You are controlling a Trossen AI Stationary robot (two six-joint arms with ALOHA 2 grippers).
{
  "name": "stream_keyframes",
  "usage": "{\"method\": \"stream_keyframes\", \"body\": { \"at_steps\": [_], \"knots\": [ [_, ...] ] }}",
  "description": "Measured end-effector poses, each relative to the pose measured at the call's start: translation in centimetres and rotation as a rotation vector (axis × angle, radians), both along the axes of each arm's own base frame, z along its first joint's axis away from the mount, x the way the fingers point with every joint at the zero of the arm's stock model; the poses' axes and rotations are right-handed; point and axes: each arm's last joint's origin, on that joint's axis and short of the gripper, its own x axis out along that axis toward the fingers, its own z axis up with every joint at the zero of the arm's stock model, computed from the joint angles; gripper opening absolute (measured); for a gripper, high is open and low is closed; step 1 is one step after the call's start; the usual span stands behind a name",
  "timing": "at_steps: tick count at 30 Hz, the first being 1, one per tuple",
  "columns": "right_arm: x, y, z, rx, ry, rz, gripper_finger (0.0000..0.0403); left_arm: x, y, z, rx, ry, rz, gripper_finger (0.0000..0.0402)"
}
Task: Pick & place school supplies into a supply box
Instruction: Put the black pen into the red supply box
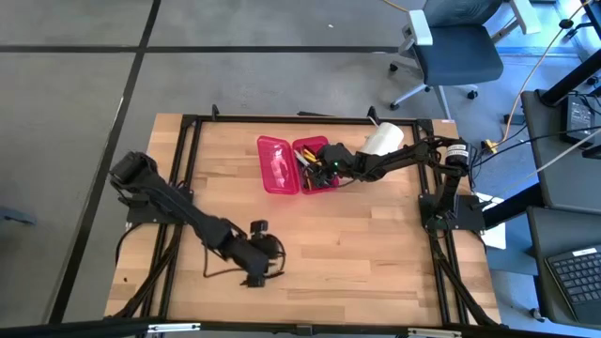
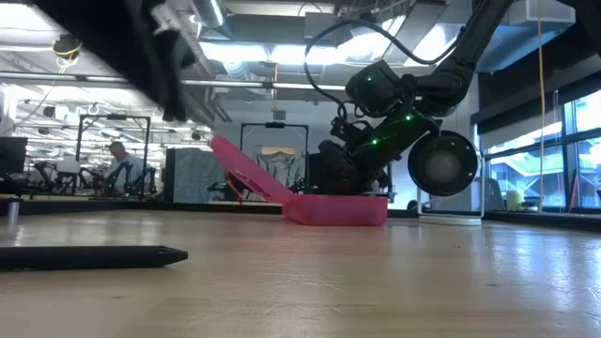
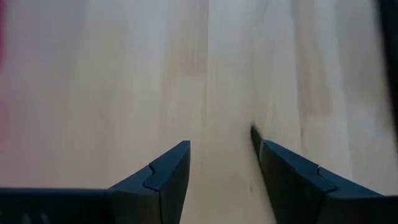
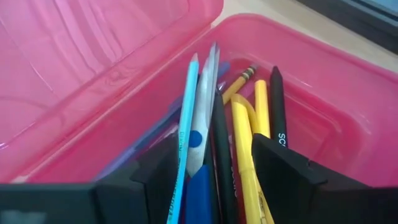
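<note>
A pink supply box (image 1: 299, 164) lies open on a wooden worktop (image 1: 357, 244), lid half tilted up beside the tray half. The right gripper (image 1: 324, 169) hangs just over the tray, fingers (image 4: 286, 174) partly open and holding nothing. Inside the tray lie scissors (image 4: 199, 143), yellow pencils (image 4: 245, 130) and a black pen (image 4: 278, 115). Well away from the box, the left gripper (image 1: 255, 268) hovers low over bare wood, fingers (image 3: 165, 177) partly open, with a dark pen (image 2: 89, 256) on the worktop near it.
</note>
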Motion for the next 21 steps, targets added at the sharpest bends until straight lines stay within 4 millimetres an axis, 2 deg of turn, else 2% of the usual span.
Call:
{"method": "stream_keyframes", "body": {
  "at_steps": [4, 10, 14, 21],
  "knots": [
    [0.0, 0.0, 0.0, 0.008, 0.003, 0.01, 0.0206, 0.7, -1.4, -1.8, -0.089, 0.15, 0.07, 0.0187],
    [0.0, 0.1, -0.1, 0.006, 0.009, 0.042, 0.0206, 1.3, -3.4, -3.7, -0.217, 0.247, 0.147, 0.0187],
    [0.0, 0.1, -0.1, 0.008, 0.016, 0.042, 0.0206, 1.0, -4.1, -4.8, -0.23, 0.283, 0.207, 0.0187],
    [0.0, 0.1, 0.0, -0.011, 0.019, 0.057, 0.0207, 1.1, -4.4, -6.6, -0.174, 0.331, 0.185, 0.0187]
  ]
}}
